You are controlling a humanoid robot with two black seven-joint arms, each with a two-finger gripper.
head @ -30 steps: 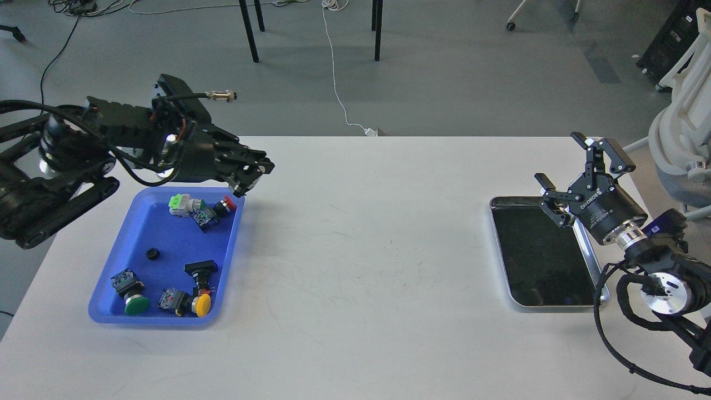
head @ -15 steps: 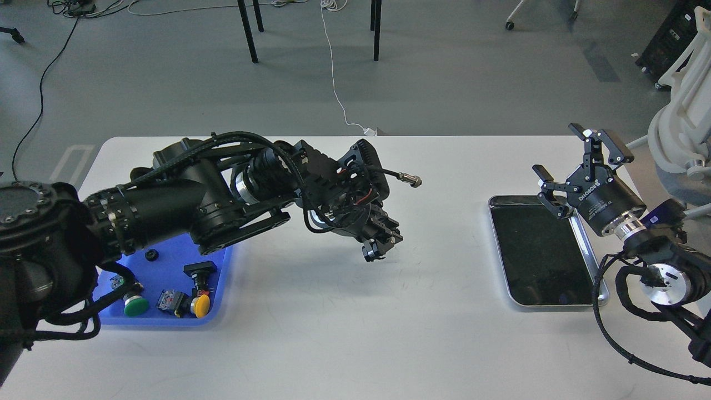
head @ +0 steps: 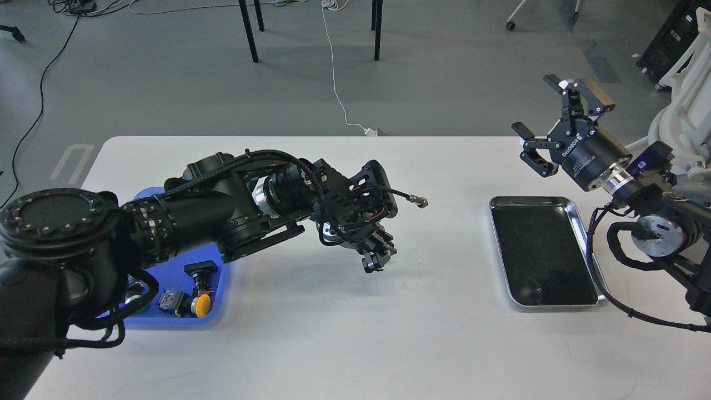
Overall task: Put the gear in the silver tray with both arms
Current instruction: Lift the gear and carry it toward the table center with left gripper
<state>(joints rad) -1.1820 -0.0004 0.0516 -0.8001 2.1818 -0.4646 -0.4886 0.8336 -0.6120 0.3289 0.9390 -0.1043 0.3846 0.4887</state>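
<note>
The silver tray (head: 590, 251) with its black liner lies on the right of the white table, and nothing clearly shows in it. My left arm reaches across to the table's middle. Its gripper (head: 374, 263) points down just above the tabletop, well left of the tray; its dark fingers cannot be told apart. My right gripper (head: 551, 121) is open and empty, raised above and behind the tray's far edge. No gear shows; my left arm covers most of the blue tray.
The blue plastic tray (head: 218, 290) sits at the left, mostly under my left arm, with a yellow push-button (head: 201, 304) and a black switch (head: 200, 269) showing. A white chair (head: 686, 116) stands past the table's right edge. Bare tabletop lies between my left gripper and the silver tray.
My left arm swung from over the blue tray to the table's middle, then lowered slightly. My right gripper rose from over the silver tray to above and behind it.
</note>
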